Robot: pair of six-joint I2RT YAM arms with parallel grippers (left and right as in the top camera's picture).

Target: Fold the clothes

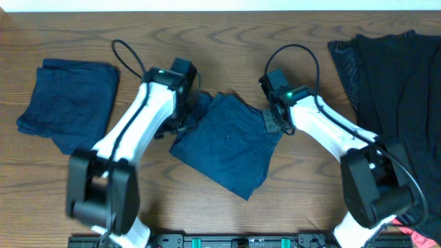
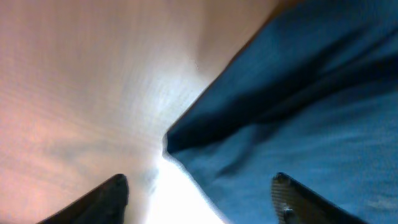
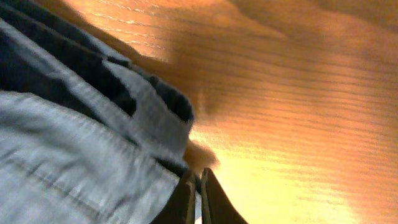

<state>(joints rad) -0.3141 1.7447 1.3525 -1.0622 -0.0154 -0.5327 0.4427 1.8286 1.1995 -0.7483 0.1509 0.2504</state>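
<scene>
At the far left of the overhead view a folded blue garment (image 1: 69,103) lies on the wooden surface (image 1: 227,41). Just right of it the left end effector (image 1: 185,118) is raised above the left edge of the blue cloth (image 1: 231,148), which is spread crumpled and askew at the middle of the surface. Its fingers are largely hidden there by the arm's own wrist. In the left wrist view the two fingertips (image 2: 106,199) are seen set wide apart and cut off by the lower edge, with a corner of the cloth (image 2: 298,112) lying between them; the picture is blurred and partly washed out by glare.

Further right, the right end effector (image 1: 274,124) is placed at the right edge of the same cloth. In the right wrist view its fingers (image 3: 186,199) are pressed together, with only a thin slit between them. The hem (image 3: 149,124) reaches up to them, but whether any fabric is caught cannot be told.

At the far right a dark pile of clothes (image 1: 396,76) is cut off by the frame. Little of the room is shown beyond a pale strip along the top edge.
</scene>
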